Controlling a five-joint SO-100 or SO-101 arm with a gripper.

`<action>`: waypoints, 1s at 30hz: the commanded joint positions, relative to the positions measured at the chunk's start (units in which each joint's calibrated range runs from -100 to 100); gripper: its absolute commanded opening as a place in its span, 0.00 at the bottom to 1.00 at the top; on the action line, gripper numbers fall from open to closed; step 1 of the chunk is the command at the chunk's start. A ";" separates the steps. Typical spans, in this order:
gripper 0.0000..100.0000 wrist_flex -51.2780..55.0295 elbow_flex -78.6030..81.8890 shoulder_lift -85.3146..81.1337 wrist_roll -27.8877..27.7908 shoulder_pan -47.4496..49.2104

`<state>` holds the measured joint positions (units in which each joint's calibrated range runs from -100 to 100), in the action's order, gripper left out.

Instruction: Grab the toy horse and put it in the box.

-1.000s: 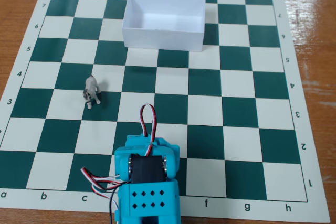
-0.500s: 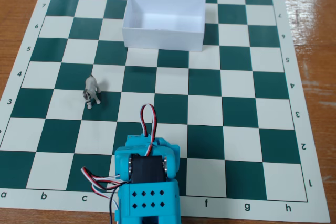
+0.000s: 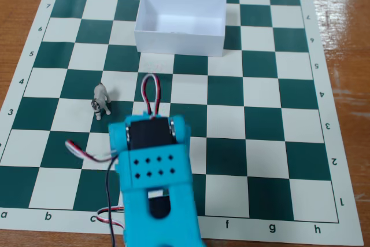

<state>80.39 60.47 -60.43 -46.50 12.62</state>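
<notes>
grey toy horse (image 3: 101, 100) standing, white box (image 3: 180, 43) apart, jaws hidden

Only readable stuff is on the green-and-white paper chessboard mat (image 3: 261, 124): letters a–h along the near edge, numbers 1–8 up both sides.

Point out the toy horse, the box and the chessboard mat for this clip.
toy horse (image 3: 101, 100): fixed view, on its grey-and-white body.
box (image 3: 179, 43): fixed view, on the near outer wall.
chessboard mat (image 3: 263, 122): fixed view, on a bare green square right of the arm.

Toy horse (image 3: 101, 100) beside blue arm (image 3: 153, 172)
</notes>
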 commanded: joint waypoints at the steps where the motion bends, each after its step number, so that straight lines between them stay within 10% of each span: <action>1: 0.16 -1.07 -15.46 13.97 0.32 1.16; 11: 0.40 -20.00 -20.01 32.11 0.66 6.59; 30: 0.40 -36.12 -29.02 54.50 7.70 14.31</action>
<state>45.10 33.91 -6.13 -38.75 28.16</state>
